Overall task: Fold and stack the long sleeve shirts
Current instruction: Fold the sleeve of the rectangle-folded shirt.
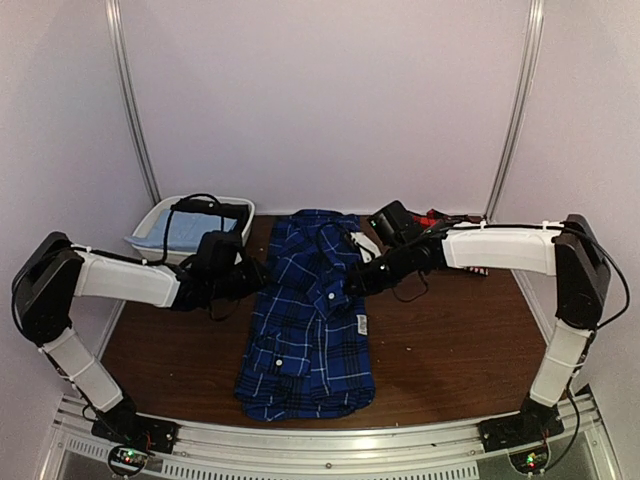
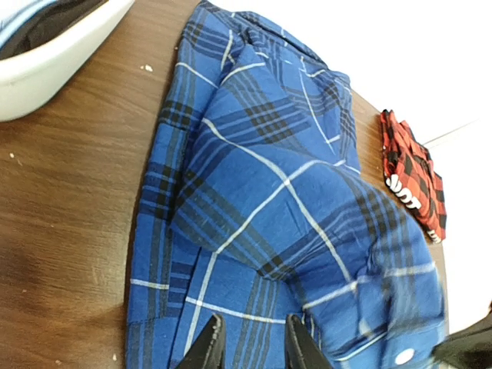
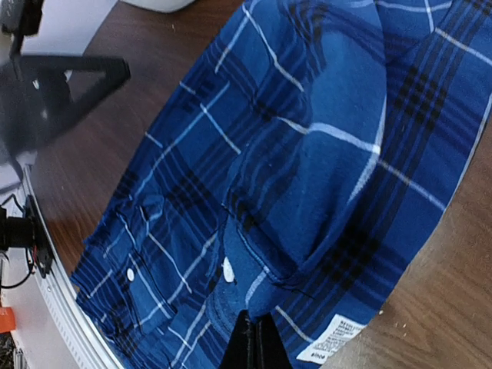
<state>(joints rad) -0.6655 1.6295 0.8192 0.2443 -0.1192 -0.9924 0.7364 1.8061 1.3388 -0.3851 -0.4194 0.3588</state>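
Seen from above, the dark blue plaid shirt (image 1: 305, 330) lies lengthwise in the middle of the brown table (image 1: 450, 350), loosely folded. The left gripper (image 1: 252, 278) is at its left edge and the right gripper (image 1: 352, 283) over its upper right. The red-and-black shirt (image 1: 432, 216) sits at the table's far side, behind the right arm. Left wrist view: jaws slightly apart over blue cloth. Right wrist view: jaws pressed together at a buttoned cuff, near a white label (image 3: 330, 338).
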